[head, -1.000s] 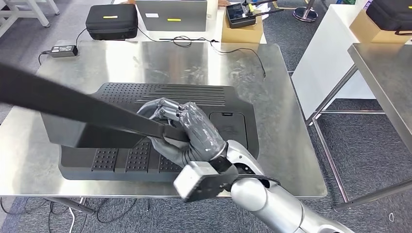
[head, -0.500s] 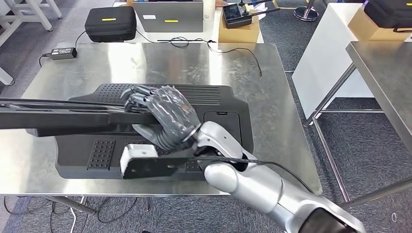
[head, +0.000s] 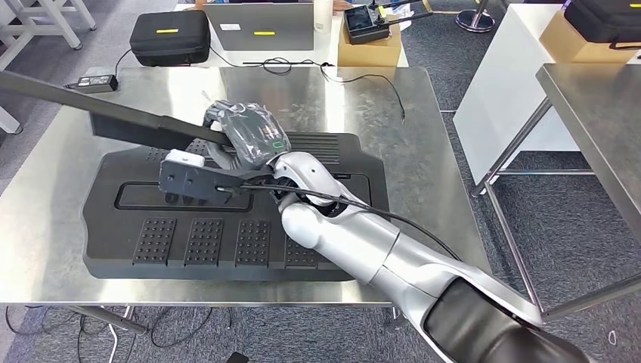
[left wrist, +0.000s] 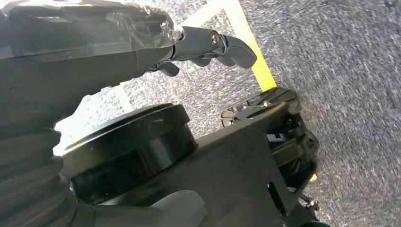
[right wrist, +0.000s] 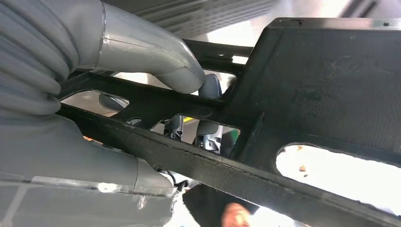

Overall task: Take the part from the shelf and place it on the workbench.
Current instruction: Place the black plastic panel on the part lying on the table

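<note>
Black part [head: 113,113] gripped by right hand [head: 246,132], thumb [right wrist: 156,54] pressing its frame.

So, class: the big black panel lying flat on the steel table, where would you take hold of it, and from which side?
I'd take the black panel by its near long edge, from the robot's side of the steel table. It lies flat and wide, so only a rim can be pinched; the right hand and its long black part hang over its middle and out past its left edge.

Right hand [head: 246,132] grips; left hand [left wrist: 85,42] hangs.
</note>
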Robot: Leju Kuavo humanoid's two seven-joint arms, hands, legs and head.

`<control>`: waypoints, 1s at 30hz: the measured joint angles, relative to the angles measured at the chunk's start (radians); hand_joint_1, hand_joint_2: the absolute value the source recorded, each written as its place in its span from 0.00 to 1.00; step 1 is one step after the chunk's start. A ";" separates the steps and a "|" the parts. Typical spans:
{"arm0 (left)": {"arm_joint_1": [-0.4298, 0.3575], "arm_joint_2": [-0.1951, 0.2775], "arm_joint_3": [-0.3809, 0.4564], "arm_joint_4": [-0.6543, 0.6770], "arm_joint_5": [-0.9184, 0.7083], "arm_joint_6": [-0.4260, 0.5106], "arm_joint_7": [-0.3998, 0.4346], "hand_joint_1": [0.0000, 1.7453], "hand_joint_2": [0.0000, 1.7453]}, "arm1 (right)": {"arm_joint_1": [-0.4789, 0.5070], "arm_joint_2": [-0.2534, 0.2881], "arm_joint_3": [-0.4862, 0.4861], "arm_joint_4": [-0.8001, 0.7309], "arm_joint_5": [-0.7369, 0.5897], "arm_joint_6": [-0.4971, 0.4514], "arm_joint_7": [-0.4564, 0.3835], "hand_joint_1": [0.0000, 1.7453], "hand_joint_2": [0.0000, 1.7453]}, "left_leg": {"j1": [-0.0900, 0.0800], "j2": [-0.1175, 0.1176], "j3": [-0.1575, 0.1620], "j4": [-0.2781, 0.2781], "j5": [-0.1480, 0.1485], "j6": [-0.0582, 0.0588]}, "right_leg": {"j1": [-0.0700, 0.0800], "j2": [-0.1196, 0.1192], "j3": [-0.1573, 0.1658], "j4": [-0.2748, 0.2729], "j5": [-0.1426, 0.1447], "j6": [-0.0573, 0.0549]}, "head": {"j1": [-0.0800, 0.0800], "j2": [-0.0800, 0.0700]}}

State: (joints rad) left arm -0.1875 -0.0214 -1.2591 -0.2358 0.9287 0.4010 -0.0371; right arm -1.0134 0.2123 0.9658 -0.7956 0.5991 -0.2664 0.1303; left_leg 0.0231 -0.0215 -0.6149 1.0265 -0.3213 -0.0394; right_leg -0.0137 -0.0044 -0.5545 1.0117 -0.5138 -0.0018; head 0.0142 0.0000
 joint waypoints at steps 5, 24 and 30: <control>-0.006 0.000 0.000 0.000 -0.019 -0.020 0.009 0.00 1.00 | -0.010 0.018 0.006 0.100 0.020 -0.036 0.029 1.00 1.00 | 0.000 0.000 0.000 0.000 0.000 0.000 | 0.000 0.000 0.000 0.000 0.000 0.000 | 0.000 0.000; -0.023 -0.004 -0.009 0.000 -0.128 -0.035 0.022 0.00 1.00 | -0.021 0.019 0.061 0.236 0.334 -0.160 0.221 1.00 1.00 | 0.000 0.001 0.001 0.000 0.000 0.000 | 0.000 0.001 -0.001 0.000 0.001 -0.001 | 0.000 0.000; -0.032 -0.006 -0.014 0.000 -0.163 -0.026 0.031 0.00 1.00 | -0.029 0.010 0.136 0.248 0.605 -0.145 0.275 1.00 1.00 | 0.000 0.002 0.001 0.000 0.000 0.000 | 0.000 0.002 -0.001 0.000 0.001 -0.001 | 0.000 0.000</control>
State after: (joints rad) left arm -0.2191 -0.0278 -1.2729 -0.2358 0.7652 0.3754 -0.0061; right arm -1.0421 0.2219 1.1018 -0.5479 1.2043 -0.4116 0.4049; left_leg 0.0232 -0.0199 -0.6138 1.0260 -0.3211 -0.0397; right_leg -0.0137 -0.0028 -0.5556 1.0116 -0.5132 -0.0026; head 0.0137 0.0000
